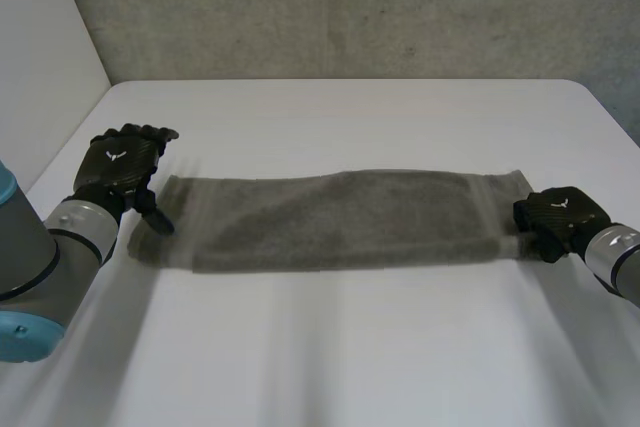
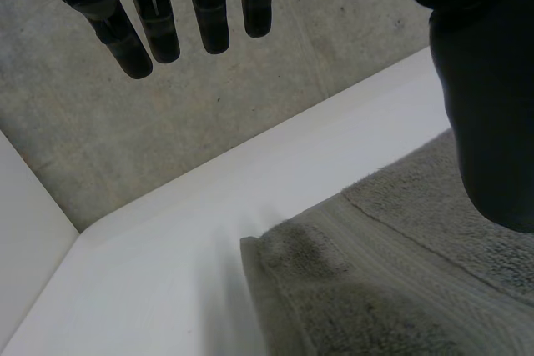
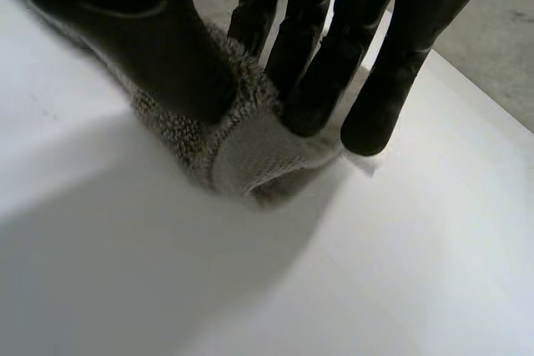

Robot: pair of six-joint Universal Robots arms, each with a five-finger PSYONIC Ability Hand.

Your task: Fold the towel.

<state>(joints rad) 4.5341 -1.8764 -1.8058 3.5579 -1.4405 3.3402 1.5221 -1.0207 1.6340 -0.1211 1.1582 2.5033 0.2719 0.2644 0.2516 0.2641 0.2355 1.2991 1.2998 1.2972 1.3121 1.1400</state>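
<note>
Holds the left robot hand (image 1: 125, 160) raised over one end of the towel (image 1: 340, 219), fingers straight and apart from the thumb, seemingly just clear of the cloth. Pinches the opposite end between thumb and curled fingers of the right robot hand (image 1: 556, 215), low on the worktop (image 1: 350, 347), with the towel stretched flat between both.

One long grey terry-cloth towel (image 1: 340, 219) lay on one white smooth-topped table (image 1: 350, 357); its layers, perhaps two, could not be counted surely. Two black fingered hands were there, the left hand (image 1: 125, 159) at the towel's nine o'clock and the right hand (image 1: 555, 215) at three o'clock. They ended two grey-jointed arms, the left arm (image 1: 45, 247) and the right arm (image 1: 618, 259).
</note>
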